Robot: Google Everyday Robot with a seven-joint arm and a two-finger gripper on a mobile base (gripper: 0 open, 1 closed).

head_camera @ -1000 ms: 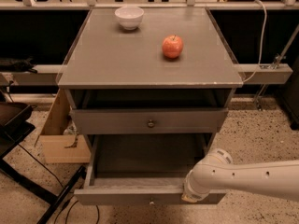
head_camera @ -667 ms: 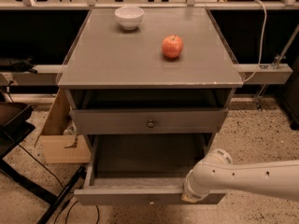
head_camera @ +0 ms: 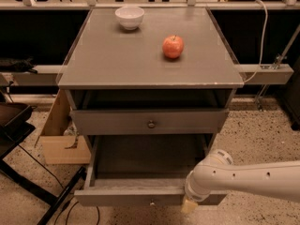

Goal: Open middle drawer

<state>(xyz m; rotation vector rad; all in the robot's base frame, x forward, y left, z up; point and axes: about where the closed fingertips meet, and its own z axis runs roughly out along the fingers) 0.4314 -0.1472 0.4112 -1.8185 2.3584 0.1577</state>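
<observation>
The pincer (head_camera: 190, 204) sat at the near edge of the scene, against the front panel of the middle drawer (head_camera: 140, 197), to the right of its small round knob (head_camera: 151, 202). Only a pale tip showed below the wrist, so whether it was released or clenched could not be told. The middle drawer stood pulled well out toward the near side, its inside open to view, so the pulling step looked to be at or close to its end. The next move would likely call for backing the pincer straight off without nudging the drawer shut. The white arm (head_camera: 253, 179) reached in low from the right, roughly level, its rounded wrist bent down over the drawer front. Above, the top drawer (head_camera: 117, 122) sat close in under the grey worktop (head_camera: 117, 60), which carried an apple (head_camera: 173, 46) and, farther back, a white bowl (head_camera: 130, 17).
</observation>
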